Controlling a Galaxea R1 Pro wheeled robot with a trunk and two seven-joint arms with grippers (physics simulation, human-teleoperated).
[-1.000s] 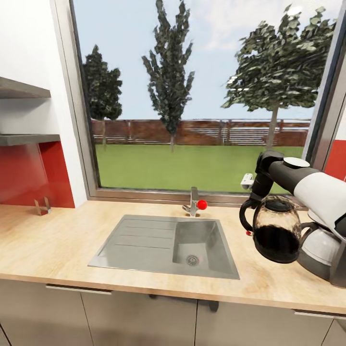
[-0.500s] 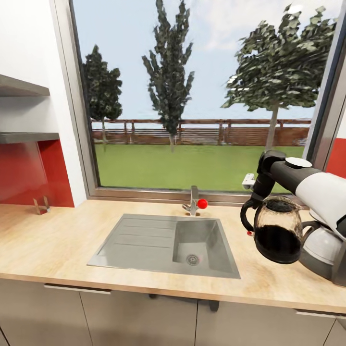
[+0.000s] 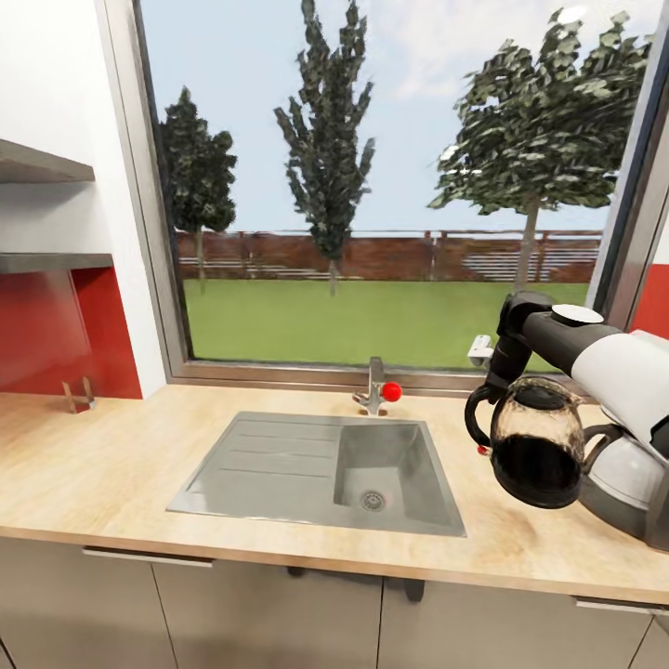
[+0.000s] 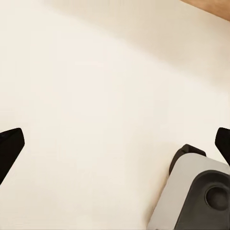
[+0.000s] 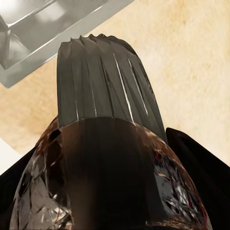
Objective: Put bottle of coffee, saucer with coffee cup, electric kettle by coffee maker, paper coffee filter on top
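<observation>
Kettle step in hand: the right gripper [image 3: 514, 321] is clamped on the kettle [image 3: 535, 452], carried just above the countertop [image 3: 111, 465] right of the sink [image 3: 321, 472], beside the coffee maker [image 3: 624, 483]; next, likely lowering it upright alongside; left gripper [image 4: 115, 143] spread wide, holding nothing.

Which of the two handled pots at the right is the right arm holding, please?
The electric kettle: clear glass, dark lower half; the pale carafe sits in the coffee maker.
</observation>
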